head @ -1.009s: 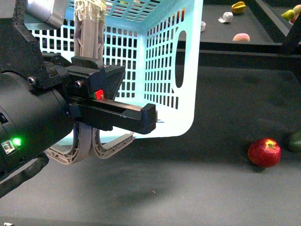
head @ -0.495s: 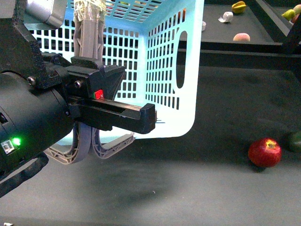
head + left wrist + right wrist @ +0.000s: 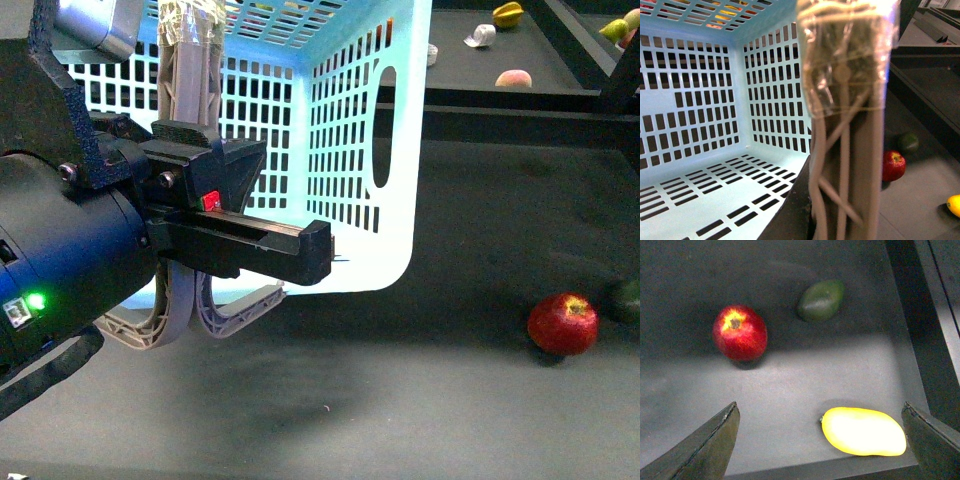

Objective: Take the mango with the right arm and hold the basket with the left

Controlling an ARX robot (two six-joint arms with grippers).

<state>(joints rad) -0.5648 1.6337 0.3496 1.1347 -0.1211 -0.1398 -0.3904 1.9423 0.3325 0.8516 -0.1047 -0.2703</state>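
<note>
While the mango (image 3: 863, 431) lies on the dark table (image 3: 790, 385) between the widely spread jaws of my right gripper (image 3: 819, 412), closer to one finger, nothing touches it. A red apple (image 3: 739, 333) and a dark green fruit (image 3: 821, 300) sit beyond it, well apart. In the front view the apple is at four o'clock from the basket (image 3: 345, 150), with the green fruit at the apple's two o'clock. My left gripper (image 3: 200, 215) is clamped on the basket's grey-brown handles (image 3: 188, 90), holding it tipped.
</note>
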